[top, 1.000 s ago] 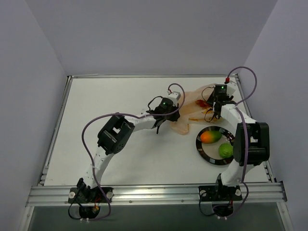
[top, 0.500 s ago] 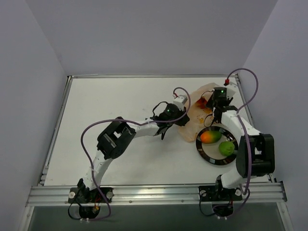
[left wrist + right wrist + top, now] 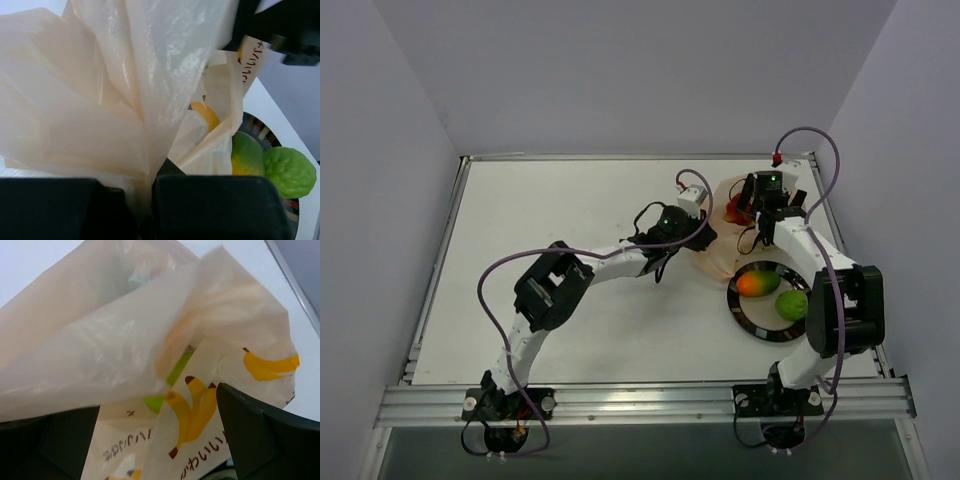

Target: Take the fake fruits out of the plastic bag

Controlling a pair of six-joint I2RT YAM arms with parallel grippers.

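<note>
The pale peach plastic bag [image 3: 722, 242] is bunched up and lifted between my two grippers at the back right. My left gripper [image 3: 704, 230] is shut on a fold of the bag [image 3: 100, 100], which is pinched between its fingers [image 3: 210, 205]. My right gripper [image 3: 748, 206] is open, with the banana-printed bag [image 3: 150, 330] lying between its wide-apart fingers [image 3: 250, 440]. A green fruit [image 3: 167, 382] shows through the bag. Something red [image 3: 734, 209] shows at the bag by the right gripper. The orange-green mango [image 3: 758, 284] and a green bumpy fruit [image 3: 792, 304] lie on the plate.
The black-rimmed round plate [image 3: 745, 318] sits just in front of the bag, near the right arm's base; its rim [image 3: 257, 131] shows in the left wrist view beside the mango [image 3: 245, 155] and green fruit [image 3: 290, 170]. The table's right rail runs to the right of the right gripper.
The left gripper has moved right and back with the bag, gathering it upward off the table. The right gripper has shifted left and back toward the bag's top.
</note>
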